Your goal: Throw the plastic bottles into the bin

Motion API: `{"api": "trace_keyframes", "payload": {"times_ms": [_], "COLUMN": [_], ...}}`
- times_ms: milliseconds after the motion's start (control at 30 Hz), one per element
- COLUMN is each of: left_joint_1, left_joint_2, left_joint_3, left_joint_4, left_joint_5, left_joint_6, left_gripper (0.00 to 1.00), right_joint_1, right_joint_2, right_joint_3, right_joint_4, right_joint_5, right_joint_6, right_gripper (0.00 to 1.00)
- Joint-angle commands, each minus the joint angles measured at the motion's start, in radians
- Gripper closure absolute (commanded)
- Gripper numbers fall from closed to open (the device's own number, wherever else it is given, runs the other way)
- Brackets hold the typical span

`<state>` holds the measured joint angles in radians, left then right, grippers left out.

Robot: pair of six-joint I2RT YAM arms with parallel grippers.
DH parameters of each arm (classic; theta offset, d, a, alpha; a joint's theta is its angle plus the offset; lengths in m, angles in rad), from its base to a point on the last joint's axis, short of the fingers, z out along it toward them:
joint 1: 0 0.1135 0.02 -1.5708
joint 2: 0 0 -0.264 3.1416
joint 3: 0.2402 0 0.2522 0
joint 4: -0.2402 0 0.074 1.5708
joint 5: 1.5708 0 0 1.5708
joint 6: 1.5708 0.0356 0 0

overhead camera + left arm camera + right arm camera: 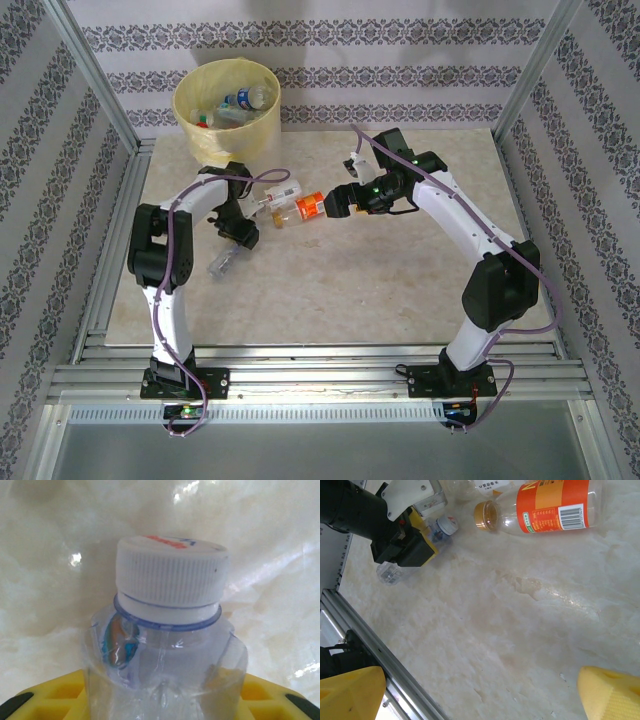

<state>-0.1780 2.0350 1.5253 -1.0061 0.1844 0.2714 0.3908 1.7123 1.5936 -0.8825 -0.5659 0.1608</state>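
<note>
Walls (40, 150) papered in white with grey ornamental stripes close in the left, right and top of the overhead frame. A cream marble-look tabletop (350, 290) fills the centre, evenly lit with soft glare. Silver metal posts (95, 75) rise at the upper corners. Ribbed metal rails (320, 375) cross the bottom, above a plain grey surface (320, 440).

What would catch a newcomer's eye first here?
A round cream-white bin lined with yellow plastic stands at the far left, bottles already inside. Mid-table, the left gripper clasps a small clear white-capped plastic bottle, while the open right gripper faces a clear orange-labelled bottle lying on its side.
</note>
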Motion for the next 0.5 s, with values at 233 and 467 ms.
{"api": "trace_keyframes", "payload": {"times_ms": [233,467], "left_joint_1": [-0.012,-0.011], "left_joint_2": [-0.109,-0.174], "left_joint_3": [-0.059,-0.087], "left_joint_4": [0.020,0.029], "left_joint_5": [0.060,0.077], "left_joint_6": [-0.101,-0.128], "left_gripper": [0.78,0.78], "right_joint_1": [0.000,0.000], "right_joint_2": [-0.050,-0.056], "right_joint_3": [-0.060,-0.066], "right_joint_4": [0.026,0.029], "right_joint_5": [0.003,-0.006], "right_joint_6": [-0.006,-0.008], "right_gripper": [0.02,0.02]}}
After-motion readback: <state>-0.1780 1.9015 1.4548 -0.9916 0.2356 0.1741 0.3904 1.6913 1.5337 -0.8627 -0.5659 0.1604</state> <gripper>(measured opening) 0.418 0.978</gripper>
